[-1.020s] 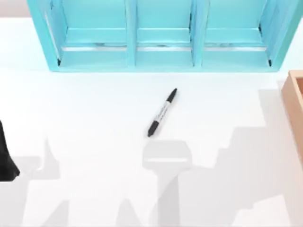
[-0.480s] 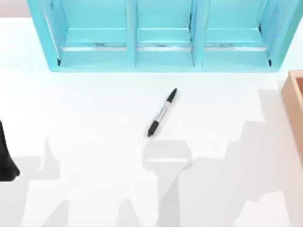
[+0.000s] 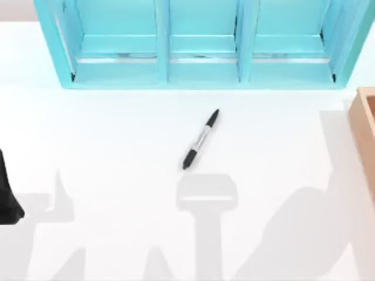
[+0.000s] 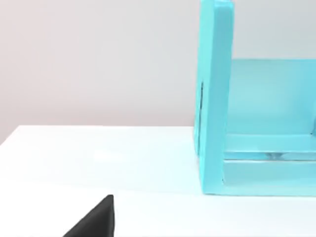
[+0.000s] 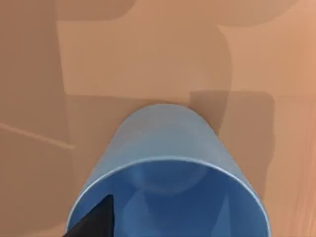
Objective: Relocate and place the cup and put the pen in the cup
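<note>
While the cup (image 5: 168, 168) sits in the wooden box (image 5: 148, 54), it holds nothing.

The top view looks straight down on the white tabletop (image 3: 117, 146) from above, taking in the turquoise shelf unit (image 3: 199, 47) along the far edge, the pen (image 3: 200, 139) near the middle, and a strip of the brown wooden box (image 3: 364, 134) at the right edge.

The left wrist view sits low, close to the tabletop (image 4: 98, 158), and faces level across it toward the end panel of the shelf unit (image 4: 215, 98) and the plain wall behind. It shares this shelf unit with the top view.

The right wrist view is very near the blue cup (image 5: 168, 168), looking into its open mouth, with the wooden box (image 5: 148, 49) interior behind.
</note>
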